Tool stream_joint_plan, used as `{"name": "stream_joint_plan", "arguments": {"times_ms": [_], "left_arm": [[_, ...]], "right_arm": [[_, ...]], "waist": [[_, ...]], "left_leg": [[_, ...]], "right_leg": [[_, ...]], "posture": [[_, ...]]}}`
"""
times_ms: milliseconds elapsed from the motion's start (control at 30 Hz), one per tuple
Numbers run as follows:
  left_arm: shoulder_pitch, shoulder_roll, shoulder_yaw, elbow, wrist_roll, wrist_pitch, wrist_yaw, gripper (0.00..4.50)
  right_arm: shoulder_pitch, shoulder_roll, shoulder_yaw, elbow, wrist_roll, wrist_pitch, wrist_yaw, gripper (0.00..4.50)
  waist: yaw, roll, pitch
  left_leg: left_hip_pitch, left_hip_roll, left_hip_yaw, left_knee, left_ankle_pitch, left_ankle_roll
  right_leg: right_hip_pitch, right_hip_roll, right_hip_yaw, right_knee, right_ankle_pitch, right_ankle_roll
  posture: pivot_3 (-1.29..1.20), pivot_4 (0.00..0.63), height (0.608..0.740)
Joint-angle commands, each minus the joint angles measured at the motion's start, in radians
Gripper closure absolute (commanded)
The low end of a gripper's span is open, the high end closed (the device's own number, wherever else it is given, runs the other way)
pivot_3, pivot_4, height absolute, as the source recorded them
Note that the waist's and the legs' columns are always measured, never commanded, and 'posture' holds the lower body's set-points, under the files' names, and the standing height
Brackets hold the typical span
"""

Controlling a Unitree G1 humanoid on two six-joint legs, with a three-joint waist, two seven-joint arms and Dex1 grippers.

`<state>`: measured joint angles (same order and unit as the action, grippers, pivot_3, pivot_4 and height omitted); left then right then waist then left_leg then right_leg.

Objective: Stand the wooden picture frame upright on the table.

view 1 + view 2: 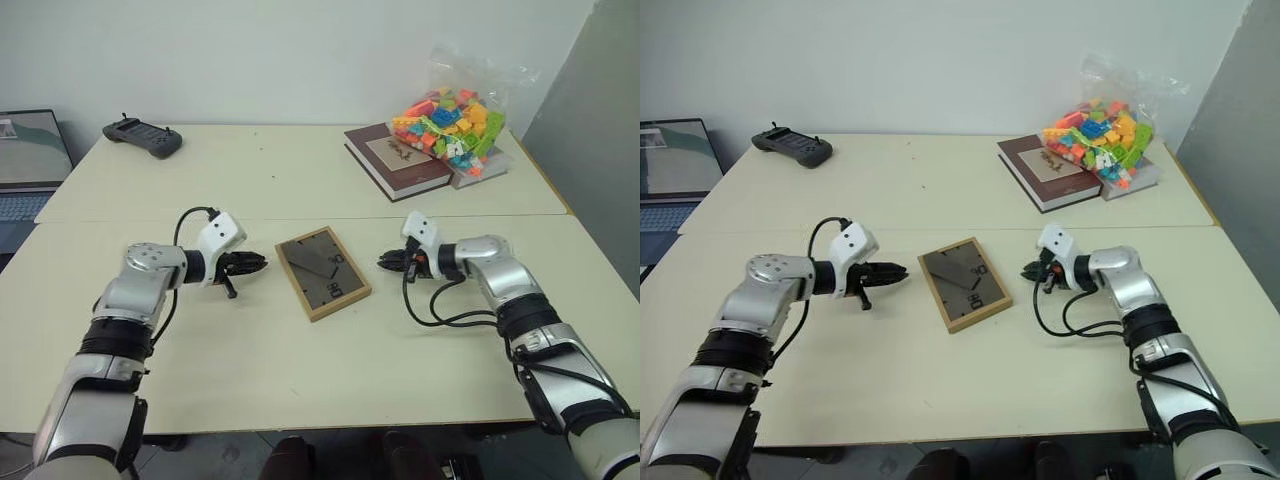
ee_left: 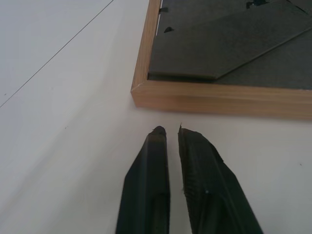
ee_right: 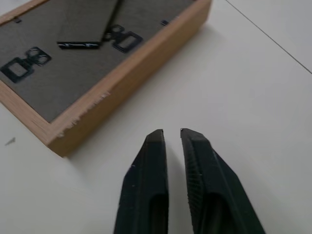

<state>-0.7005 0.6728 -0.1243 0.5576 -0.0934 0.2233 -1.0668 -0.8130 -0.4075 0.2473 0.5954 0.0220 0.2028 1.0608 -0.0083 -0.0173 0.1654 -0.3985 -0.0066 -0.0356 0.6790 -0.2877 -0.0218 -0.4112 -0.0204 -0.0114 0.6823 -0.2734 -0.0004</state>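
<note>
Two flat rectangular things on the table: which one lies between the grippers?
The wooden picture frame, lying back-up; the brown book sits farther away under the bag of bricks.

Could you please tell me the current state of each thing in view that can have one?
Wooden picture frame: lying flat, back side up, stand folded in, not gripped.
Left gripper: shut, empty, just short of the frame.
Right gripper: shut, empty, just short of the frame.
Dark brown book: closed, lying flat.
Bag of toy bricks: leaning on the book.
Laptop: open, screen lit.
</note>
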Motion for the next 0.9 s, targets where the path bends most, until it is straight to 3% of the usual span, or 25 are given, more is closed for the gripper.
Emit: {"name": "stream_joint_plan", "arguments": {"times_ms": [33, 300, 567, 667, 767, 900], "left_arm": [[-0.056, -0.027, -0.022, 0.078, 0.04, -0.075, -0.002, 4.49], [-0.144, -0.113, -0.03, 0.211, 0.077, -0.144, 0.012, 4.49], [-0.134, -0.077, 0.002, 0.223, 0.076, -0.114, -0.007, 4.49], [-0.06, -0.003, 0.033, 0.109, 0.007, 0.016, -0.118, 4.49], [0.005, 0.07, 0.073, 0.002, -0.098, 0.239, -0.237, 4.02], [-0.002, 0.108, 0.129, -0.016, -0.229, 0.595, -0.281, 2.99]], "right_arm": [[0.043, 0.009, 0.03, -0.102, -0.008, 0.012, 0.014, 4.5], [0.129, 0.003, 0.062, -0.339, 0.024, 0.127, 0.069, 4.5], [0.095, -0.011, 0.023, -0.257, -0.017, 0.121, -0.031, 4.5], [0.057, 0.01, 0.008, -0.189, -0.031, 0.106, -0.106, 4.5], [0.037, 0.035, 0.009, -0.149, -0.037, 0.085, -0.14, 4.5], [0.035, 0.058, 0.016, -0.142, -0.036, 0.078, -0.143, 4.5]], "waist": [[-0.001, 0.0, 0.0], [0.0, 0.0, 0.0], [-0.002, 0.0, 0.0], [-0.018, 0.0, 0.0], [-0.028, 0.0, 0.0], [-0.032, 0.0, 0.0]], "left_leg": [[0.0, 0.0, 0.0, 0.0, 0.0, 0.0], [0.0, 0.0, -0.001, 0.001, 0.0, 0.0], [0.0, -0.001, -0.001, 0.001, 0.0, 0.0], [0.0, -0.001, -0.001, 0.0, 0.0, 0.0], [0.0, 0.0, -0.002, 0.0, 0.002, -0.004], [0.0, 0.0, -0.003, 0.0, 0.002, -0.004]], "right_leg": [[0.0, 0.0, 0.0, 0.0, 0.0, 0.0], [-0.001, 0.0, 0.0, 0.0, 0.0, 0.0], [-0.001, 0.0, 0.0, 0.0, 0.0, 0.0], [-0.001, 0.0, 0.0, 0.001, 0.0, 0.0], [-0.001, 0.001, 0.001, 0.0, 0.0, 0.0], [-0.002, 0.002, 0.001, 0.001, 0.0, 0.0]], "posture": [[0.0, 0.15, 0.74], [0.0, 0.15, 0.74], [0.0, 0.15, 0.74], [0.0, 0.15, 0.74], [0.0, 0.15, 0.74], [0.0, 0.15, 0.74]]}}
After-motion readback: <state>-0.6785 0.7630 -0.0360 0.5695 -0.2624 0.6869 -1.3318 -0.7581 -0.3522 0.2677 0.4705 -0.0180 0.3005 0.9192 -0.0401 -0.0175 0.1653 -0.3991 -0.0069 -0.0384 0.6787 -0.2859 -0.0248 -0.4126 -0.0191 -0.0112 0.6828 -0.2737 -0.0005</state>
